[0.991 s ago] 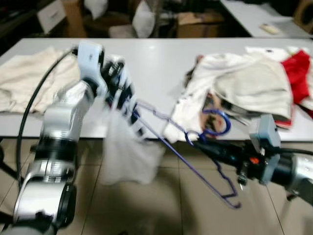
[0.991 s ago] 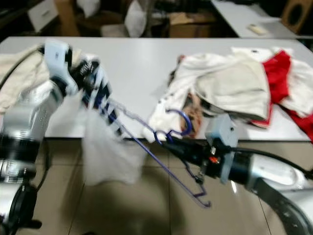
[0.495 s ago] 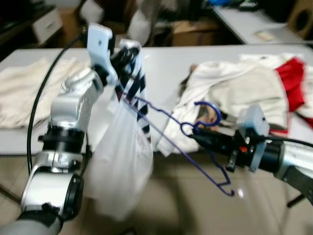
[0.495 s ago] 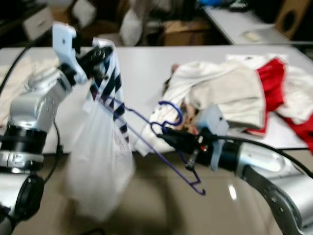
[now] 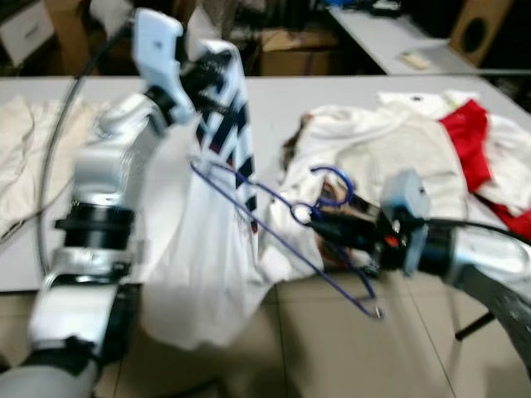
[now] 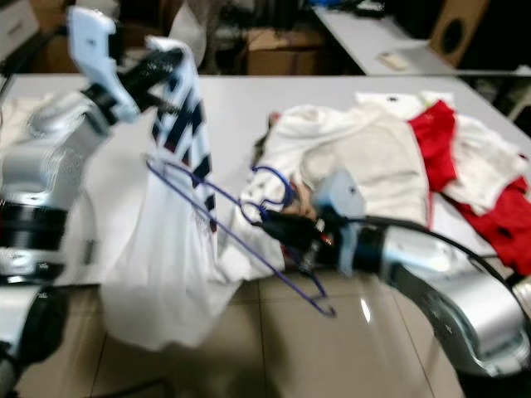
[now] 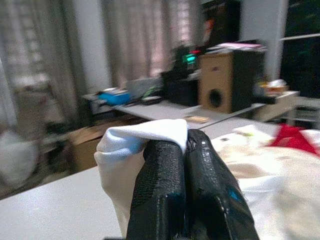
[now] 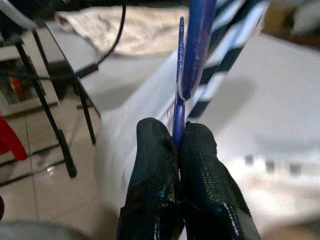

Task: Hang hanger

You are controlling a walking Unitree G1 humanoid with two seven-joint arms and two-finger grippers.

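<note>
- Two grips at once: L gripper (image 5: pixel 217 73) pinched shut on white striped shirt (image 5: pixel 207 240), lifted so it drapes over the floor
- Purple hanger (image 5: pixel 282 240) spans between, one shoulder in front of shirt
- R gripper (image 5: pixel 319 224) clamped below hook, steadying it w/ table (image 5: pixel 274 108) behind

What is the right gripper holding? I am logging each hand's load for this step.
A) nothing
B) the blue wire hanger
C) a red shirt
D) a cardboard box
B: the right gripper has its fingers closed on the blue wire hanger, whose hook curls up just beyond them, above the table's front edge.
</note>
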